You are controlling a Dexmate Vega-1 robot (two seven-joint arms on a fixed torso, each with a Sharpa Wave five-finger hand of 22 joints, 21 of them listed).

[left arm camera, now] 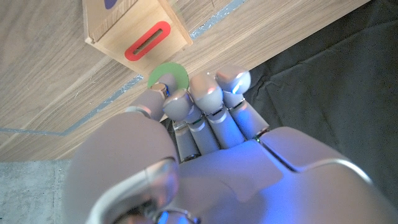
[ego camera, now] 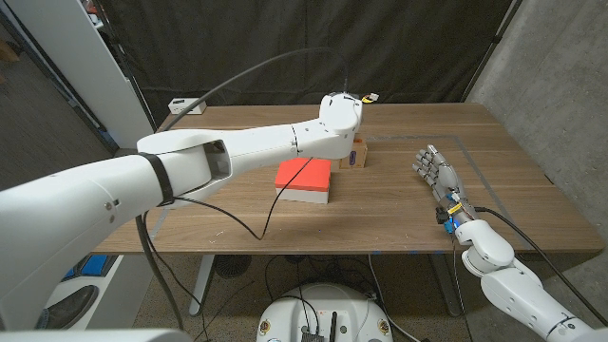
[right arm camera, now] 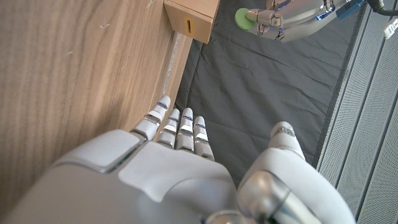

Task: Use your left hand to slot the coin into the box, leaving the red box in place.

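My left hand (ego camera: 342, 109) hovers over the small wooden box (ego camera: 360, 154) at the table's far middle. In the left wrist view the left hand (left arm camera: 199, 118) pinches a green coin (left arm camera: 169, 76) at its fingertips, just off the box (left arm camera: 112, 28) and close to its red-rimmed slot (left arm camera: 148, 41). The right wrist view shows the same coin (right arm camera: 242, 18) held in the left hand (right arm camera: 277, 22), a short way above the box (right arm camera: 189, 18). The red box (ego camera: 304, 179) with white sides sits next to the wooden box, nearer to me. My right hand (ego camera: 437, 173) waits at the right, fingers extended, holding nothing.
A taped line (ego camera: 494, 185) marks out an area on the wooden table (ego camera: 399, 223). Dark curtains hang behind the far edge. A black cable (ego camera: 242, 220) droops from my left arm across the near left of the table.
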